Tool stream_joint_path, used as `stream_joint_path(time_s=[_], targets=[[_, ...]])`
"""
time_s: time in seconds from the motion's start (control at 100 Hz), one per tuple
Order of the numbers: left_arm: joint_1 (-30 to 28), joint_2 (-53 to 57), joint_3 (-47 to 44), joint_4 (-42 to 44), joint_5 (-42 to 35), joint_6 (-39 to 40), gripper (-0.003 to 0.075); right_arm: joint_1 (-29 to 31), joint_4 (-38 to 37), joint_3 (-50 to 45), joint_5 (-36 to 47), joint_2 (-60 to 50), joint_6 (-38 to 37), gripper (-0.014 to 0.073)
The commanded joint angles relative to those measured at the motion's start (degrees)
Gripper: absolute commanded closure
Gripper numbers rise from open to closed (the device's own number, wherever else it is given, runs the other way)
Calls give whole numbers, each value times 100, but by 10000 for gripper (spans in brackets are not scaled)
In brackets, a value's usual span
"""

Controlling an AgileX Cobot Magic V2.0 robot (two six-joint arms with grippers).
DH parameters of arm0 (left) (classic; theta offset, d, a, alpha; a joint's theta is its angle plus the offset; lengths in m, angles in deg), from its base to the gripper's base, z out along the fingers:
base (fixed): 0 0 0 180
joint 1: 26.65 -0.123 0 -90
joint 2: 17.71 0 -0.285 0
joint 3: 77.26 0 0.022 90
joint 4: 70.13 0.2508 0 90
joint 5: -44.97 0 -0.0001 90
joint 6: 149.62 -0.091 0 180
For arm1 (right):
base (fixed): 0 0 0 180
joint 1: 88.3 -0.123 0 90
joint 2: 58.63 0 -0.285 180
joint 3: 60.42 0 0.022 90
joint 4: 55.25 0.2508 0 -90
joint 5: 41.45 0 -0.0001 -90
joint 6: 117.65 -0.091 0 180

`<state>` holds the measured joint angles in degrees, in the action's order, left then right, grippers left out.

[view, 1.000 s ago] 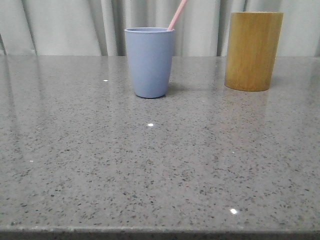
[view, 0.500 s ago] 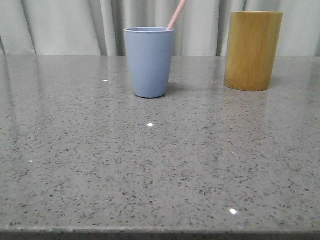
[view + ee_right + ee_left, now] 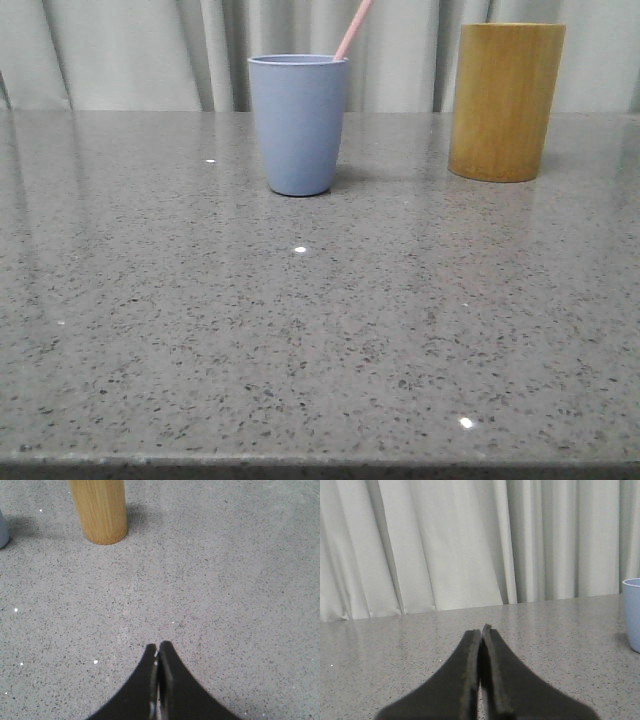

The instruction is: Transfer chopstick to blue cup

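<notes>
Front view shows a pale pink chopstick leaning toward one o'clock inside the matte grey-blue cup, while both the left claw and the right claw sit clenched, empty.

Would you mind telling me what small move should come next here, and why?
Probably none beyond keeping both arms back: a pink chopstick already leans in the blue cup, and the left gripper and right gripper are shut and empty.

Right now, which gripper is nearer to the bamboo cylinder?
Right, likely. The right gripper, shut and empty, hangs above the table with the bamboo cylinder just ahead. The left gripper, also shut, sees only the blue cup at its view's edge, no cylinder.
</notes>
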<state>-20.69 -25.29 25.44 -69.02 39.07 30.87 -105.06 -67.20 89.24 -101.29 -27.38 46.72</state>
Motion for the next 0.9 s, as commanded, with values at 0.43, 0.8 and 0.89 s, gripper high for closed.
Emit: stream_joint_path(time_s=[0.43, 0.8, 0.89], targets=[[4, 194, -54, 4, -495, 45, 739, 31, -299, 74, 644, -210, 131, 715], [4, 194, -54, 4, -495, 45, 739, 944, 896, -1878, 3405, -1483, 1452, 715], [4, 194, -54, 4, -495, 45, 739, 1234, 1323, -2480, 3871, -1784, 1773, 715]])
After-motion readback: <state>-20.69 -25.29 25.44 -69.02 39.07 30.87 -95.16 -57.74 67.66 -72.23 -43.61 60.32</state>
